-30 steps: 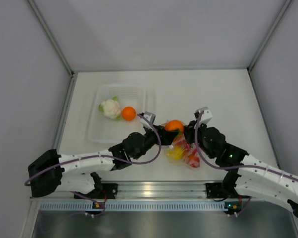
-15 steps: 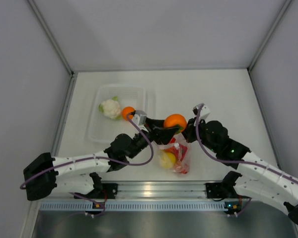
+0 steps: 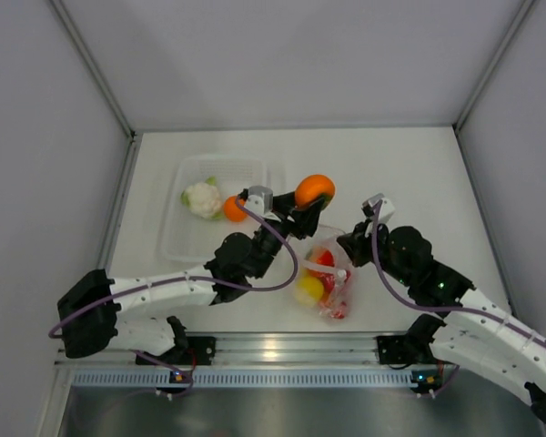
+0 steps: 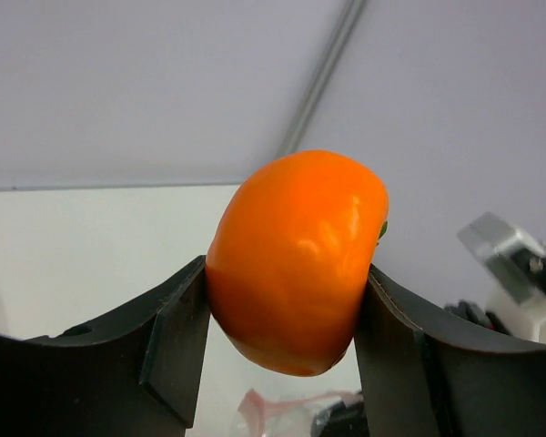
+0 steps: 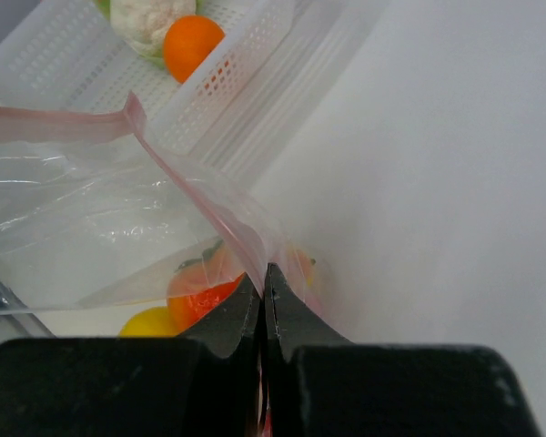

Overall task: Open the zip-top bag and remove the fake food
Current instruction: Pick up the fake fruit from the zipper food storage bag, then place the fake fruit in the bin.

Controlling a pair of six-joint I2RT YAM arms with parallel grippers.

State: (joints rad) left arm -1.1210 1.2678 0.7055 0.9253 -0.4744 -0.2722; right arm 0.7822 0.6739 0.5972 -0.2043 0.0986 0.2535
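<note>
Clear tray [image 3: 170, 244] held cauliflower [image 3: 202, 198] and an orange [image 3: 234, 208] on my left. Near it sat the zip-top bag [image 3: 338, 278], its pink rim pinched in my clamped right gripper [image 5: 266, 278], while my left gripper [image 4: 282, 319] clasped the orange persimmon [image 4: 296, 246] aloft.
</note>
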